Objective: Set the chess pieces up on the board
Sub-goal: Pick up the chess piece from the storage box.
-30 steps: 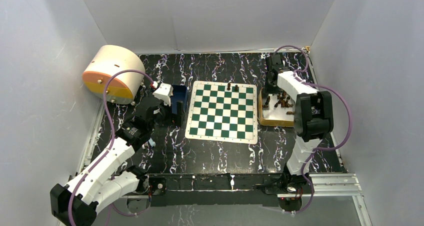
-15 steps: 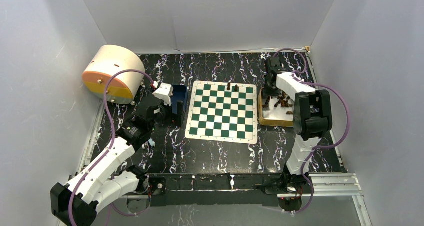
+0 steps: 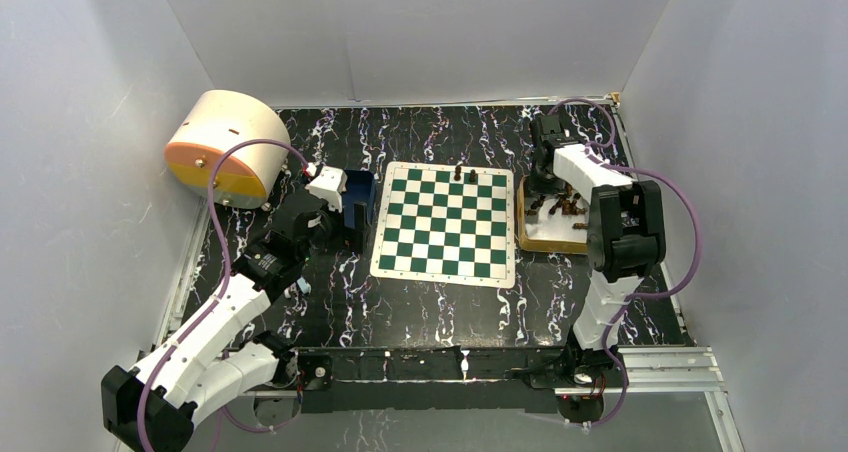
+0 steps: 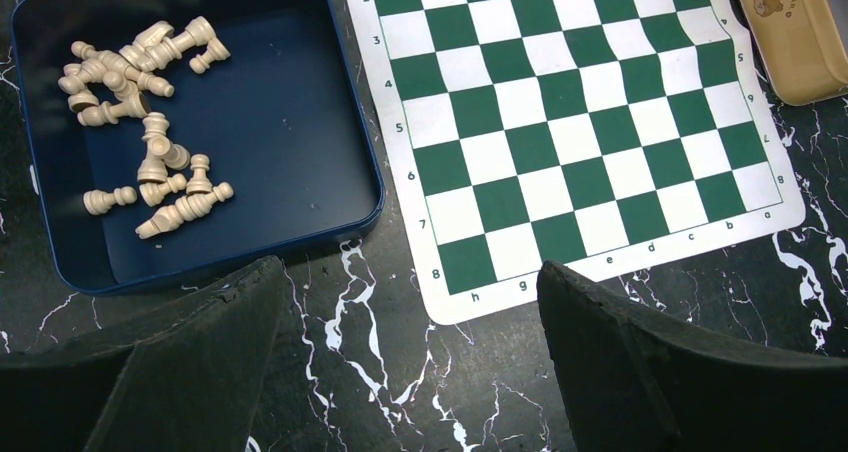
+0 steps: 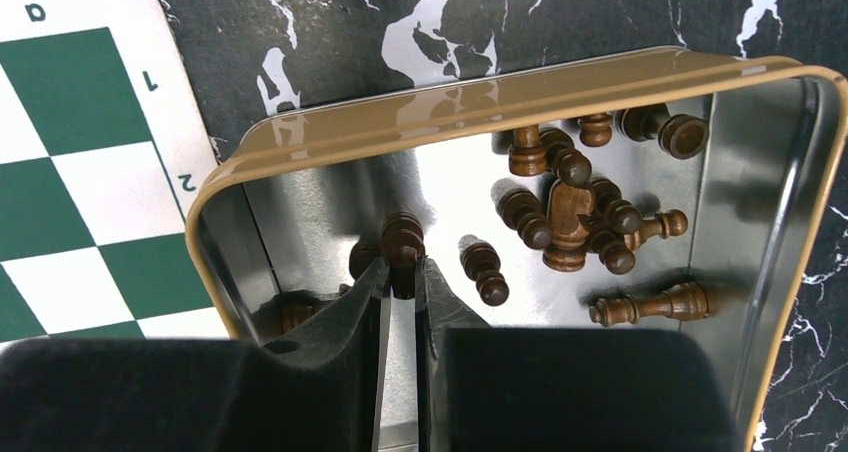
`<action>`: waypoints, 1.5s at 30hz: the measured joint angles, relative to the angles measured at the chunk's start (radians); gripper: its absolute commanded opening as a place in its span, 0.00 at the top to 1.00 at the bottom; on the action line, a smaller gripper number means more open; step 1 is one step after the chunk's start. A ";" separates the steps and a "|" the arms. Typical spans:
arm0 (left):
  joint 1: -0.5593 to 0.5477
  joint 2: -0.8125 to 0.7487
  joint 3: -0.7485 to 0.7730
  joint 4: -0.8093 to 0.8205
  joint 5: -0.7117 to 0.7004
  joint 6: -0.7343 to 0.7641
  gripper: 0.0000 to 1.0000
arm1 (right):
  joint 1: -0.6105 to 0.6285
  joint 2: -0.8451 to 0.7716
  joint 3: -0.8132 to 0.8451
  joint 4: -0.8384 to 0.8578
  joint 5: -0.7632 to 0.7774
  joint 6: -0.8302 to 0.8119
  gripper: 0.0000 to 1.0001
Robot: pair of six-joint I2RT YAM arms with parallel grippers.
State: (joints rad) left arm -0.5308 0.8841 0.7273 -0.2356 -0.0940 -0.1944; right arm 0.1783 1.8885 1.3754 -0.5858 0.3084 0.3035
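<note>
1. Right wrist view: right pincer point(image 5: 402, 272) pinched shut on one dark piece point(image 5: 402, 234) inside the gold tin tray point(image 5: 480, 94), a fingertip on either side of the stem and the head showing just past them.
2. Gripped piece seemingly upright, long axis rising toward the camera, unlike the loose chess pieces point(image 5: 570, 212) lying flat in a heap to its right; angle too steep to be sure.
3. Board point(image 3: 445, 222) just beside the tray, on the robot's left of that pincer — so a lift over the rim, then a leftward carry.
4. Two dark pieces point(image 3: 465, 174) standing on the board's far row, likely neighbours for this one.
5. Left pincer point(image 4: 408, 267) spread wide and empty over the tabletop point(image 4: 400, 372) beside the blue tray point(image 4: 280, 122) of pale pieces point(image 4: 150, 162) — well apart from the tin, so right arm nearer.
</note>
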 measured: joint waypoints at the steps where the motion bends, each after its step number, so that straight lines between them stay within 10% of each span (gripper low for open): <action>1: 0.000 0.000 0.000 0.000 0.000 0.000 0.06 | 0.000 -0.002 0.001 -0.007 0.002 0.000 0.81; 45: 0.000 0.001 0.000 0.000 0.005 0.000 0.06 | 0.092 -0.055 0.183 -0.055 -0.225 -0.063 0.81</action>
State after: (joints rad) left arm -0.5308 0.8852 0.7273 -0.2352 -0.0895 -0.1944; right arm 0.2699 1.8336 1.5581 -0.6407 0.0837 0.2409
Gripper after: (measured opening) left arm 0.937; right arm 0.197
